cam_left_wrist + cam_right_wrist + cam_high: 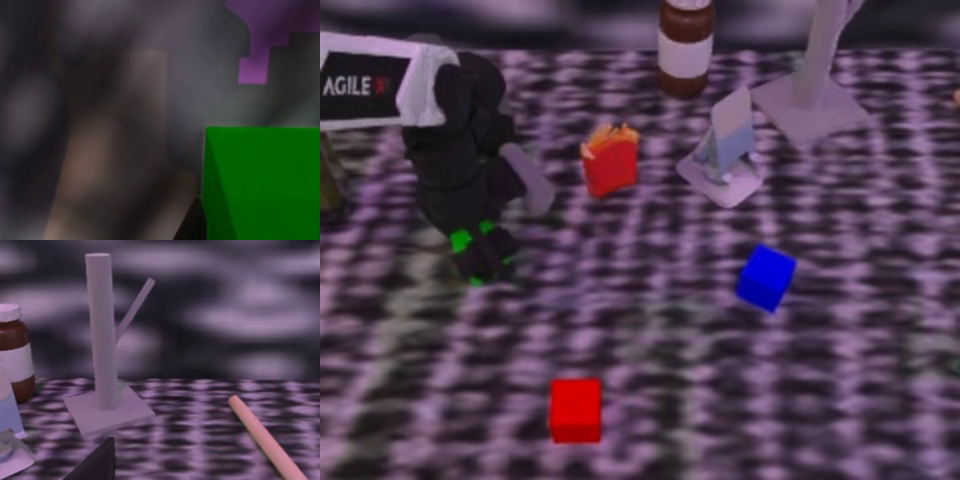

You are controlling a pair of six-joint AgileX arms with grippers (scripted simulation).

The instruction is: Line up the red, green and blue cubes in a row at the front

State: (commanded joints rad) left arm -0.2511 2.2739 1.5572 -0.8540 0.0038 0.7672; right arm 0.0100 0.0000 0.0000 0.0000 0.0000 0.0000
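My left gripper (480, 252) is at the left of the table, shut on the green cube (460, 240). Only green slivers of the cube show round the black fingers from above. In the left wrist view the green cube (265, 185) looms large, with a dark finger (194, 226) against its side. The red cube (575, 410) sits on the cloth near the front, left of centre. The blue cube (766, 277) lies right of centre, turned a little. My right arm is out of the top view. One dark fingertip (100, 465) of its gripper shows, with nothing beside it.
A red carton with a jagged orange top (610, 158) stands behind the middle. At the back are a brown bottle (686, 45), a white stand (810, 95) and a small pale figure on a plate (725, 150). A pink rod (265, 440) lies at the far right.
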